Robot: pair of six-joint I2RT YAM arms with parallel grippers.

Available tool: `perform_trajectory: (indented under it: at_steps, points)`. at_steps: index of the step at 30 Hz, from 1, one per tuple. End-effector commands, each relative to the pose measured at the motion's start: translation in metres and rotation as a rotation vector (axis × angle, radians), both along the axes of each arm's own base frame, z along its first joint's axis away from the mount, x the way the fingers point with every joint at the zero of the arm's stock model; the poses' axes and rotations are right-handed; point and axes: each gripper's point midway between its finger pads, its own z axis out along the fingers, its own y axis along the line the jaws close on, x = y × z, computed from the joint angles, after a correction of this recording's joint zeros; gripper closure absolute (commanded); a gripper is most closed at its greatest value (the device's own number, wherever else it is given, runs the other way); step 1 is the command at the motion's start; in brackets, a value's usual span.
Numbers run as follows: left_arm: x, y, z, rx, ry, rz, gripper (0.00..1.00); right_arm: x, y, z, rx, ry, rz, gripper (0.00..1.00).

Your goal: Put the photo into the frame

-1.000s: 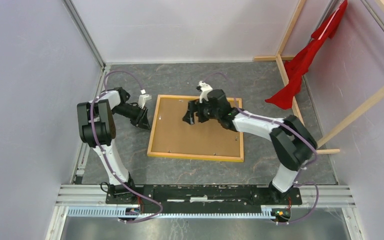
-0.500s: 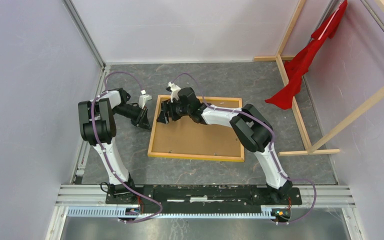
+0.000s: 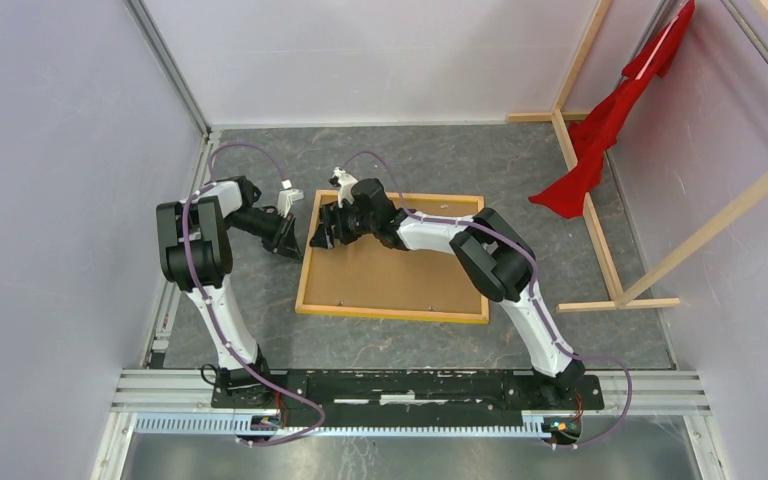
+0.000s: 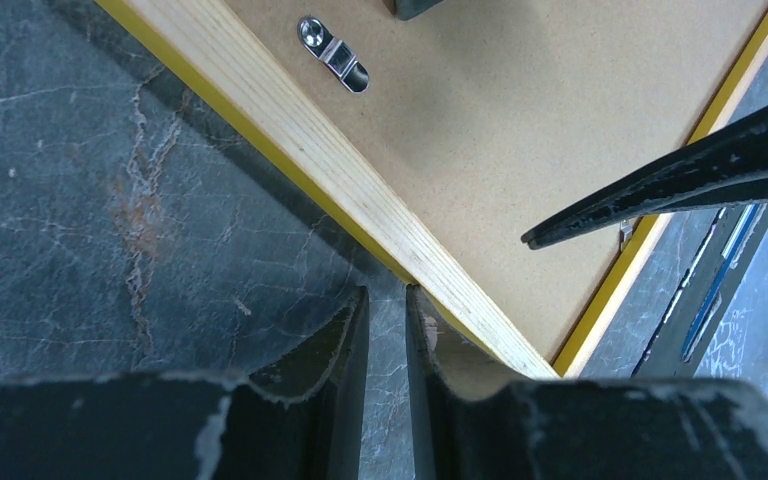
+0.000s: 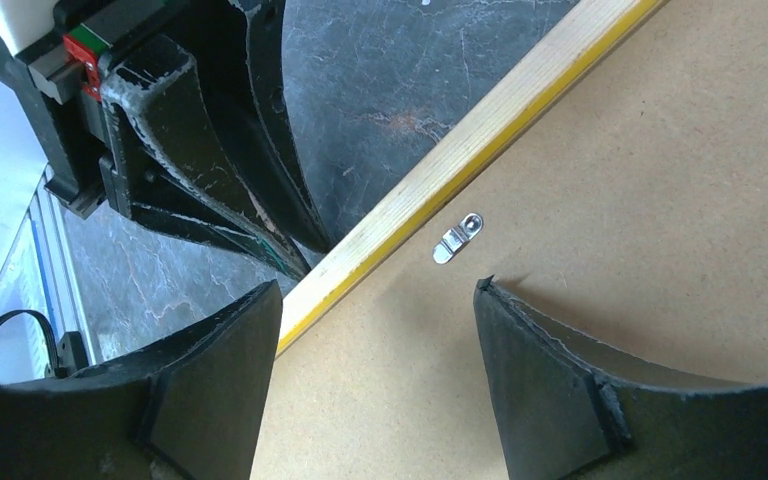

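Locate the frame [image 3: 390, 313] first. It lies flat on the grey marbled table [image 3: 390, 160], back side up, so you see pale wood rails with a yellow line along the outer and inner edges. A brown backing board [image 3: 390, 275] fills the opening inside the rails. A small metal turn clip [image 5: 458, 238] sits on the board just inside the left rail, near the rail's middle.

Check the left gripper [image 3: 287, 238]. It points down at the table just outside the frame's left rail, about midway along it. In the left wrist view its fingers [image 4: 340, 340] are drawn almost together. Only a thin slit of table shows between them, and nothing is in the slit. The finger nearer the frame overlaps the rail's outer edge (whether it touches the wood, you cannot tell).

Check the right gripper [image 3: 322, 232]. It reaches across the frame to the left rail, opposite the left gripper. Its fingers [image 5: 550, 380] stand wide apart and hold nothing. In the right wrist view one finger hangs over the left rail and the other over the backing board, with the clip just beyond their tips. Contact with the board cannot be confirmed.

The two grippers are near each other, one on either side of the left rail, and do not touch.
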Motion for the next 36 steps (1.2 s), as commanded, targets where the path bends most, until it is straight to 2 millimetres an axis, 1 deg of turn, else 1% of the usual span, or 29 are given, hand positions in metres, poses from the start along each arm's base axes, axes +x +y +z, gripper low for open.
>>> perform_trajectory:
  at_steps: [1,7,21,36]
  points:
    - [-0.007,-0.006,-0.006,-0.038,0.019,-0.021,0.72,0.003,0.012,0.004,0.041,-0.004,0.012,0.23]
    - [-0.009,-0.007,-0.006,-0.039,0.017,-0.031,0.72,0.001,0.013,-0.004,0.045,0.022,0.015,0.24]
    - [-0.005,-0.004,-0.009,-0.021,0.021,-0.022,0.71,-0.001,0.022,-0.011,0.077,0.060,0.031,0.25]
    - [-0.003,-0.004,-0.009,-0.011,0.017,-0.024,0.71,0.007,0.028,-0.021,0.079,0.070,0.004,0.27]
